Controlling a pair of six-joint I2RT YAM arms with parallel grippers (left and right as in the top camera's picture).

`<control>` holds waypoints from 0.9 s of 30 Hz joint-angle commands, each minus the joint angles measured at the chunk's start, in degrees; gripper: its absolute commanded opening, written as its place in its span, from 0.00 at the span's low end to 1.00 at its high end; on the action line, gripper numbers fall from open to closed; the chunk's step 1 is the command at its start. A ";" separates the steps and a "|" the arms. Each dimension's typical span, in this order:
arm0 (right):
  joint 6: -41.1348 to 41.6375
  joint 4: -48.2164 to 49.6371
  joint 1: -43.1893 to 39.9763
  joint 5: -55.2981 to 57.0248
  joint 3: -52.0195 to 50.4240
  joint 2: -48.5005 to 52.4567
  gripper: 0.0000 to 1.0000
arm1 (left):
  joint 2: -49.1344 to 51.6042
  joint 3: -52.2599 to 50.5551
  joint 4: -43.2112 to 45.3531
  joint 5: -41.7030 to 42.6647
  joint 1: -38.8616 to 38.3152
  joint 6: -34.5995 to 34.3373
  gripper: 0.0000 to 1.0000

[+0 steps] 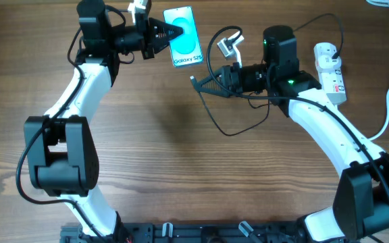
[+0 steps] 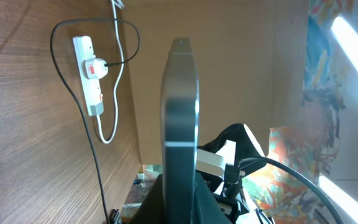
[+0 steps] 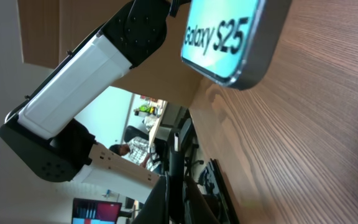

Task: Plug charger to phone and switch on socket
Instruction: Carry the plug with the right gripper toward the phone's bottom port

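Edge-on and closest to the left wrist lens, the phone rises from between the fingers of the left end effector, which is clamped on its side. In the overhead view it sits at the upper centre of the frame, screen up. Its lower edge is clear of the counter.

The right end effector is pinched narrow on the plug end of the charger. The metal tip points up-left at the phone's lower end, near it but apart.

No view shows the port, so the likeliest fault is the tip meeting the casing off-line and skidding or bending. A push could also pivot the phone in its side grip.

The slack cable loops beneath the right arm toward the socket at the right edge. A snag there could tug the adapter loose.
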 commanded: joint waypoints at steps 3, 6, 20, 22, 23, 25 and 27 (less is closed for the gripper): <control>0.90 0.26 -0.28 -0.63 0.61 -0.13 0.04 | -0.39 0.83 0.00 1.33 -0.81 1.79 0.04; 3.13 0.26 -0.28 3.06 0.61 -0.13 0.04 | -0.39 0.83 0.04 1.29 -1.22 1.79 0.04; 11.98 7.08 -0.28 7.17 0.63 -0.13 0.04 | -0.39 0.83 0.04 -0.02 -1.22 1.77 0.04; 12.33 7.10 -0.28 7.87 0.61 -0.13 0.04 | -0.39 0.83 0.04 0.00 -1.25 1.77 0.04; 12.81 7.13 -0.28 8.63 0.61 -0.13 0.04 | -0.39 0.83 0.04 0.00 -1.25 1.77 0.04; 14.99 7.13 -0.28 10.69 0.61 -0.13 0.04 | -0.39 0.83 0.04 -0.02 -1.22 1.77 0.04; 17.03 7.15 -0.28 12.63 0.61 -0.13 0.04 | -0.39 0.83 0.07 -0.26 -1.22 1.79 0.04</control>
